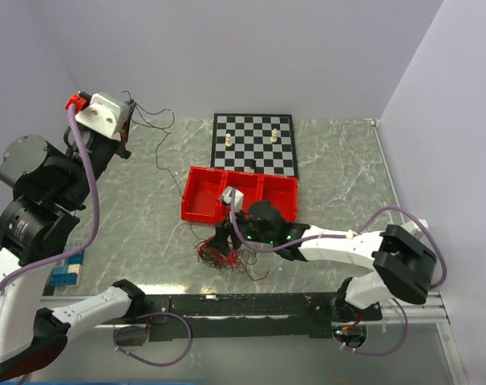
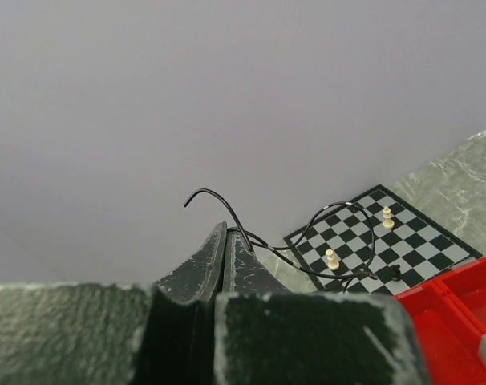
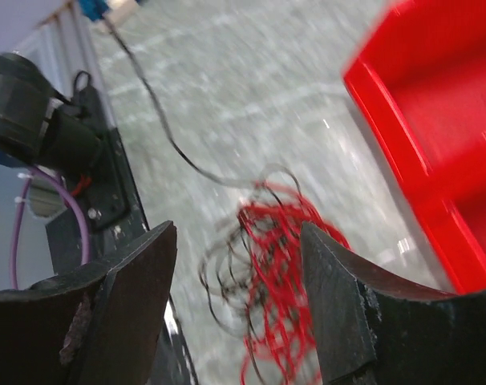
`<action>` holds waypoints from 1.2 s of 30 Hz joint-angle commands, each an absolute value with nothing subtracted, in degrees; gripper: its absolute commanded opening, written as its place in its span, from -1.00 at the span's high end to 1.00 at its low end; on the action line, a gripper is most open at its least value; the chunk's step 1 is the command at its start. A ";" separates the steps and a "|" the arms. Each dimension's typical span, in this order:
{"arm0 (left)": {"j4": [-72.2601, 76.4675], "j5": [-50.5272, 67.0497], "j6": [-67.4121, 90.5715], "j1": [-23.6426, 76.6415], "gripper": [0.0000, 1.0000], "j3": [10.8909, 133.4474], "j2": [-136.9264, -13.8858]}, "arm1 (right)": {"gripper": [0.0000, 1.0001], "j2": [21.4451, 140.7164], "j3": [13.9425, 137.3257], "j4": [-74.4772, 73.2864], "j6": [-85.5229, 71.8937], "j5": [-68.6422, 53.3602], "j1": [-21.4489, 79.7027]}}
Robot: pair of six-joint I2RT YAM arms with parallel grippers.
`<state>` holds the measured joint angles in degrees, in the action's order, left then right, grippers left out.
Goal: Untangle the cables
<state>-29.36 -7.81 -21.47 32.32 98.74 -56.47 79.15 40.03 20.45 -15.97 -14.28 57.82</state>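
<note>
Cables: red-and-dark tangle lying lower centre on the surface, near the red tray | left claw: pinching one black strand, upper left | right claw: hovering apart above the tangle | risk: pulling could be tightening knots, or the strand slipping.

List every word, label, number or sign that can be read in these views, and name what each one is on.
None can be read in any view.
chessboard: no letters or numbers show along its border.
red tray: plain, no lettering shows.
cables: no tags or print show.
blue blocks: too small to tell whether anything is printed on them.
</note>
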 commanded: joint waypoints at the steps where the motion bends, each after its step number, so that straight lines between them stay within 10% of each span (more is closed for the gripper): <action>1: -27.42 -8.26 -21.00 32.17 0.98 99.76 -55.72 | -0.39 82.17 44.38 30.67 -11.43 -15.12 60.20; 13: -24.18 -10.28 -21.79 32.08 0.98 102.74 -57.04 | -0.34 95.08 53.77 28.31 -11.95 -14.42 61.96; 21: -13.57 -15.98 -27.85 32.17 0.98 106.44 -57.13 | 0.11 101.78 62.49 14.34 -18.54 -15.20 62.05; 36: 10.28 -21.45 -46.31 32.17 0.98 110.83 -59.50 | -0.14 94.22 53.44 0.71 -26.10 -14.86 62.14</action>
